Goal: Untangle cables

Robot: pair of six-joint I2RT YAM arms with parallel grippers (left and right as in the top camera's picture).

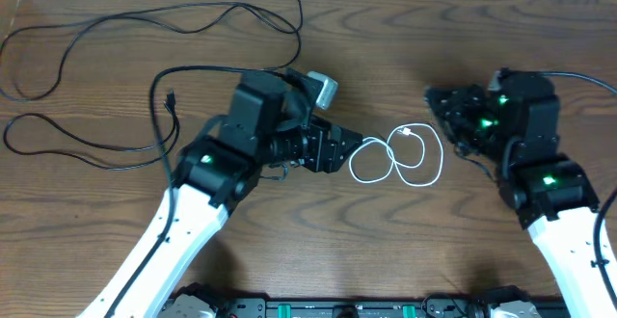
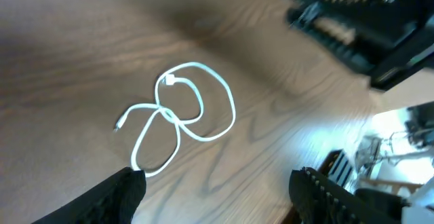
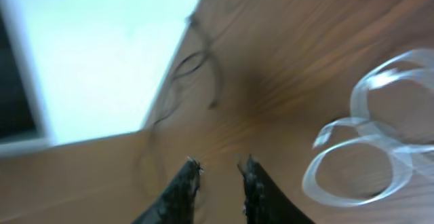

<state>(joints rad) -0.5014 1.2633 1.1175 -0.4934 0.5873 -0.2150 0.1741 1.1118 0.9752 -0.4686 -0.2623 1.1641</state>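
White cable loose on the table between two empty grippers
Overhead: the white cable (image 1: pixel 391 150) lies looped on the table (image 1: pixel 87 212) between the left gripper (image 1: pixel 349 149) and the right gripper (image 1: pixel 434 98); the black cables (image 1: pixel 145 14) sprawl at the far left, one strand lost under the left arm. Left wrist: fingers (image 2: pixel 125 190) wide, cut off at the bottom edge, nothing between; a cable loop reaches one tip, contact unclear. Right wrist: heavy blur; fingers (image 3: pixel 183 183) narrowly parted and empty, white cable smeared at right, a dark cord (image 3: pixel 215 81) faint near the table edge
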